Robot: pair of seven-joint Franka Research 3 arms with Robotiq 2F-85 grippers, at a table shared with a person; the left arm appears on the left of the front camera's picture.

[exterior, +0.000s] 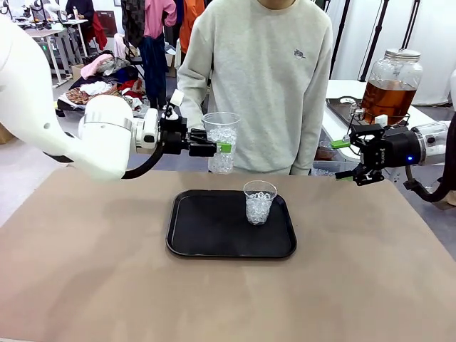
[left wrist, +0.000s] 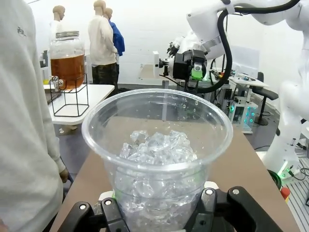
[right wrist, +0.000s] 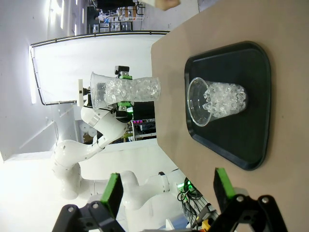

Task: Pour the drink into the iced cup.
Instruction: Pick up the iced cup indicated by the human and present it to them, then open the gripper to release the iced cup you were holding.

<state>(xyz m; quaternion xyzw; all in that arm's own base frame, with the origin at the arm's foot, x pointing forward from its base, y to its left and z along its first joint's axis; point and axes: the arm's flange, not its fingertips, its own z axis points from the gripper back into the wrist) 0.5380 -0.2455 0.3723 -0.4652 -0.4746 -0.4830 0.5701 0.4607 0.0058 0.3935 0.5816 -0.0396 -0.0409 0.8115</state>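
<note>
Pouring source: translucent amber drink (exterior: 387, 100), in a lidded glass dispenser jar (exterior: 393, 65) on a white side table (exterior: 342, 91) beyond the brown table's (exterior: 107, 271) far right corner.
Iced cup: clear plastic cup of ice cubes (exterior: 221, 132), clamped by the left gripper (exterior: 222, 148) above the far edge.
Right gripper (exterior: 343, 159): jaws spread wide, empty.
Care: carry the cup level to the jar so no ice spills.

Front: we look across table (exterior: 85, 271) toward person (exterior: 256, 85); left wrist close on held cup (left wrist: 159, 159); right wrist, rolled, shares front's tray (right wrist: 251, 140).
</note>
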